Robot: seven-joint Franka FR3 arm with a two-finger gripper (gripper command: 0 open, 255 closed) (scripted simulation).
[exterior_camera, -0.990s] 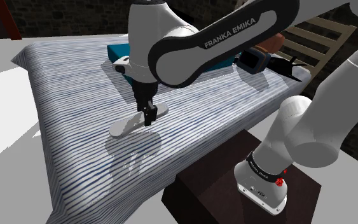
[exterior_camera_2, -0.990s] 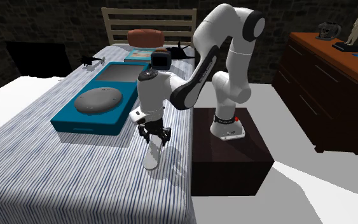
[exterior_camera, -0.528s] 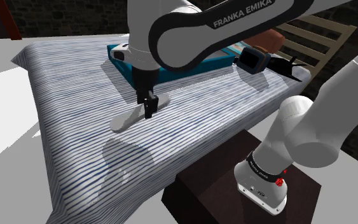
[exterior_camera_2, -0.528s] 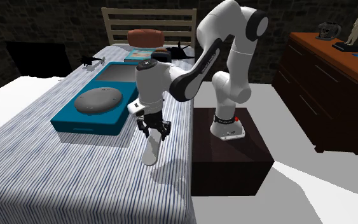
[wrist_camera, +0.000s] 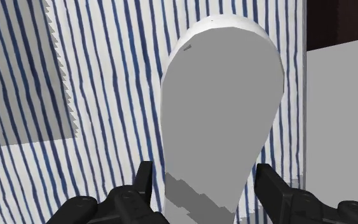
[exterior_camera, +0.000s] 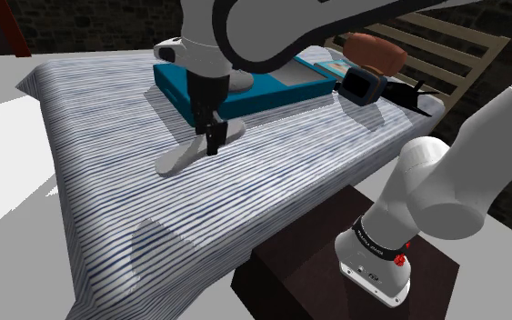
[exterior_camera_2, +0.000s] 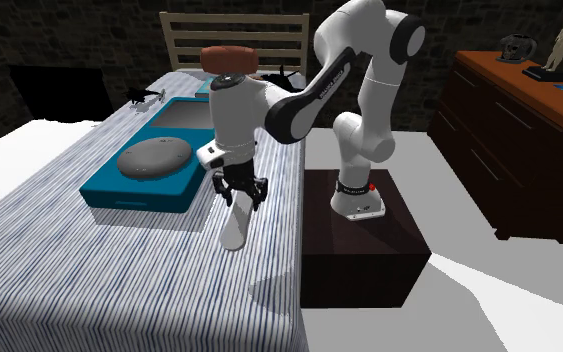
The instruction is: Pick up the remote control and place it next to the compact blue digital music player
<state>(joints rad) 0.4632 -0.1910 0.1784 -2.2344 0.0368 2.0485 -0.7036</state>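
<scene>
The remote control [exterior_camera: 183, 156] is a plain light grey, elongated, rounded slab. It hangs tilted above the blue-and-white striped bed [exterior_camera: 108, 200], with its shadow lower down on the cover. My black gripper [exterior_camera: 213, 141] is shut around its middle. In the wrist view the remote [wrist_camera: 222, 108] runs out from between the fingers [wrist_camera: 144, 179] of the gripper [wrist_camera: 206, 181]. The music player [exterior_camera: 245, 86] is a big teal box with a grey round pad [exterior_camera_2: 155, 157] and lies flat just beyond the gripper. From the second exterior view the remote [exterior_camera_2: 235, 225] hangs beside the player's [exterior_camera_2: 139, 190] near corner.
A slatted headboard [exterior_camera_2: 234, 35], a brown cushion [exterior_camera: 376, 50] and a black boxy object [exterior_camera: 363, 86] sit at the bed's far end. The dark stand [exterior_camera_2: 369, 250] adjoins the bed's edge. A wooden dresser [exterior_camera_2: 529, 130] stands on the second exterior view's right.
The gripper has lifted the remote off the bed cover and carried it up toward the teal player. The remote's shadow has slid away from it.
</scene>
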